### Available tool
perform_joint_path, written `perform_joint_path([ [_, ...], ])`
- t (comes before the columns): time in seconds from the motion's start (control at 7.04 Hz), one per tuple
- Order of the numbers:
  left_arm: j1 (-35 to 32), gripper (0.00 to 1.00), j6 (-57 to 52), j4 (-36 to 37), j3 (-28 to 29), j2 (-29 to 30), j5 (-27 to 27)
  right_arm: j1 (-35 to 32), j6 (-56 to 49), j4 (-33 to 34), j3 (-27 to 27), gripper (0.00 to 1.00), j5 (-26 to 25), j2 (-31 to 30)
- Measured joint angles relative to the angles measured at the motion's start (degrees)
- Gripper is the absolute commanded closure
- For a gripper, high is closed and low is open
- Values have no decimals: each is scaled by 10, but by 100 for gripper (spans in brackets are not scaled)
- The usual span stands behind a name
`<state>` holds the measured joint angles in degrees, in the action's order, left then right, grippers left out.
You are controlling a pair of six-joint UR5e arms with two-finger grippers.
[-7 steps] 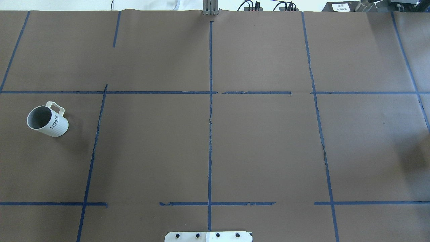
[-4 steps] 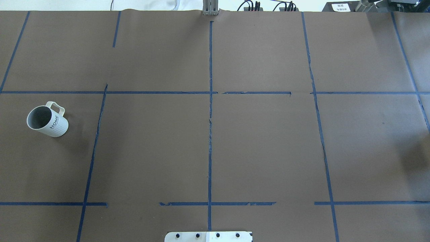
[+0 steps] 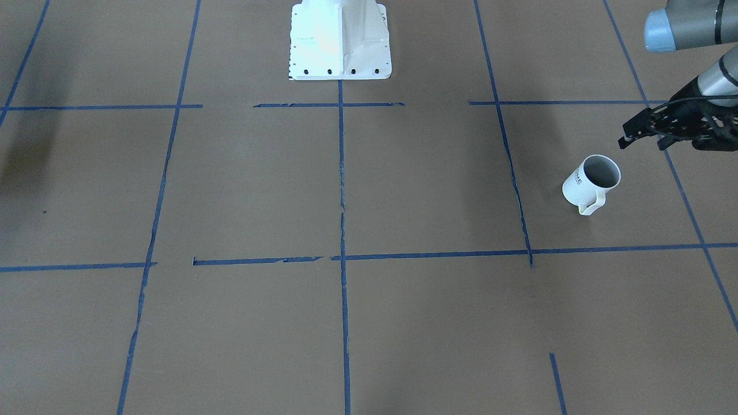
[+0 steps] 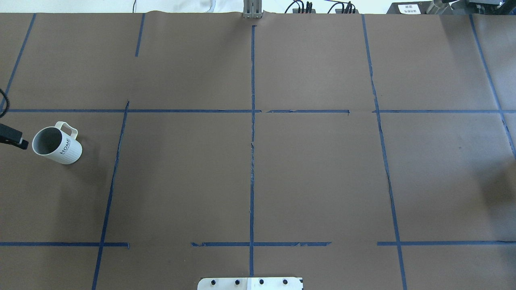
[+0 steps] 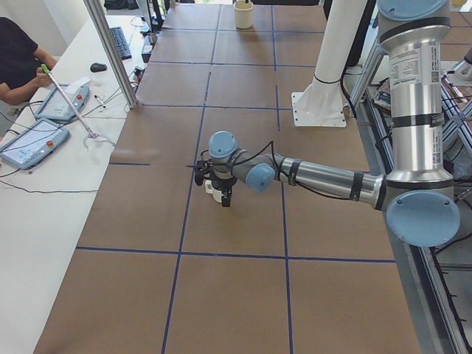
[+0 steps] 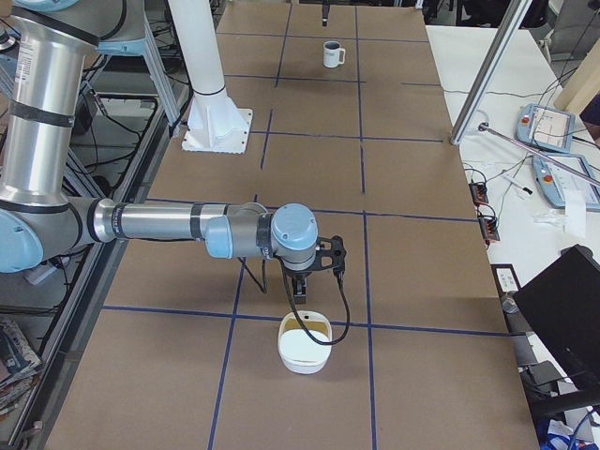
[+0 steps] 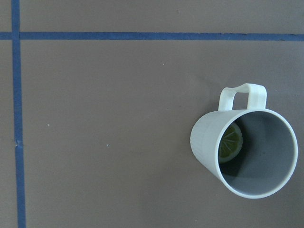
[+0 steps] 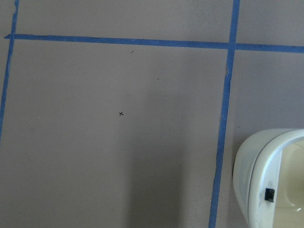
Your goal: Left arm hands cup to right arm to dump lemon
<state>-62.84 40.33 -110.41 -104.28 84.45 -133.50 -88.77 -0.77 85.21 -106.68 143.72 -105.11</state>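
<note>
A brown-papered table (image 4: 314, 173) is gridded with blue tape (image 4: 252, 161). At its left end a white ribbed cup (image 4: 60, 147) marked HOME is stood upright, a lemon (image 7: 230, 142) slice inside. The jaws of the left gripper (image 3: 640, 142) are open and empty, near it. The jaws of the right gripper (image 6: 328, 255) are open.

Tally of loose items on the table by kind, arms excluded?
cup: 1
lemon (inside the cup): 1
white bowl (by the right arm): 1
Total: 3
</note>
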Motion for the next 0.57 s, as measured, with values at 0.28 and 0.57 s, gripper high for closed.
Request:
perform_joint_path([
  [0.28, 35, 10, 44, -4, 28, 29, 33, 0, 1, -7, 1, 0, 5, 0],
  [0.57, 57, 92, 50, -11, 57, 44, 56, 1, 1, -7, 1, 0, 5, 0],
])
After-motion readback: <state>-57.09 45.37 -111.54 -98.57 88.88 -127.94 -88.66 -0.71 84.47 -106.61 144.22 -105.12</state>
